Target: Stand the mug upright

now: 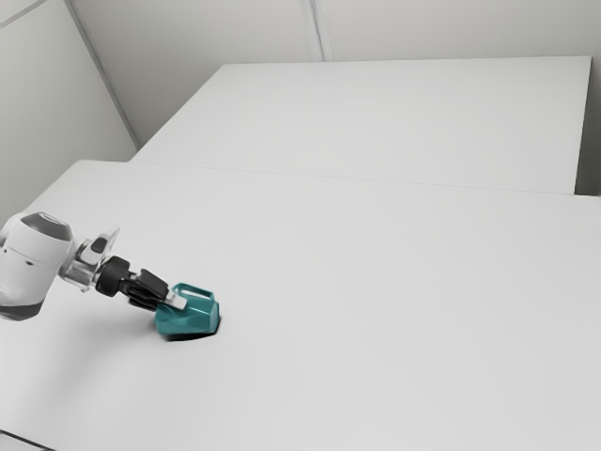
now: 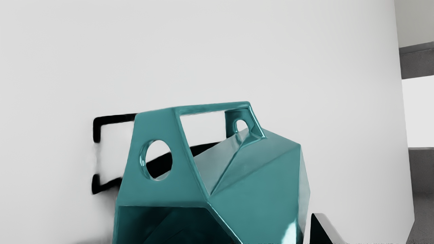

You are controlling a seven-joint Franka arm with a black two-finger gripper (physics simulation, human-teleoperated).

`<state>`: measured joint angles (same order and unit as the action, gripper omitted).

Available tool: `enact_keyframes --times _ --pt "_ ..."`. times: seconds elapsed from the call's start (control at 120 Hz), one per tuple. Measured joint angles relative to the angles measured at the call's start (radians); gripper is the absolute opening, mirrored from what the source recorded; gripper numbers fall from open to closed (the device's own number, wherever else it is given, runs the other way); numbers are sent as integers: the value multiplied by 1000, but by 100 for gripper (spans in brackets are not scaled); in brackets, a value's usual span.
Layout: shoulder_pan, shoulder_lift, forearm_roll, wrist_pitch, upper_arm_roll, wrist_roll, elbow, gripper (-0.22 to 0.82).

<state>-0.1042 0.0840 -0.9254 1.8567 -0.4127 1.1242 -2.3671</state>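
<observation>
The teal, faceted mug lies on its side on the white table, its handle upward in the exterior view. At its side toward the exterior view's left is my gripper, a pale fingertip overlapping the mug. In the wrist view the mug is close, with its dark opening toward my hand and a round hole in the handle. My gripper is open there: one finger stands just beyond the mug's side with a narrow gap between them. The other finger is hidden.
The white tabletop extends toward the exterior view's right, with another white surface behind it. A black cable crosses the lower left corner. Black angular marks show on the table beside the mug in the wrist view.
</observation>
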Motion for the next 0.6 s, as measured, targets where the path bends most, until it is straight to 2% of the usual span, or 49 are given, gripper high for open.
enact_keyframes --times 0.117,0.275,0.6 --pt "-1 -6 -1 -22 0 16 5 -4" --pt "0 -16 -2 -58 0 32 11 -12" --pt "2 -138 63 -79 22 35 53 -14"
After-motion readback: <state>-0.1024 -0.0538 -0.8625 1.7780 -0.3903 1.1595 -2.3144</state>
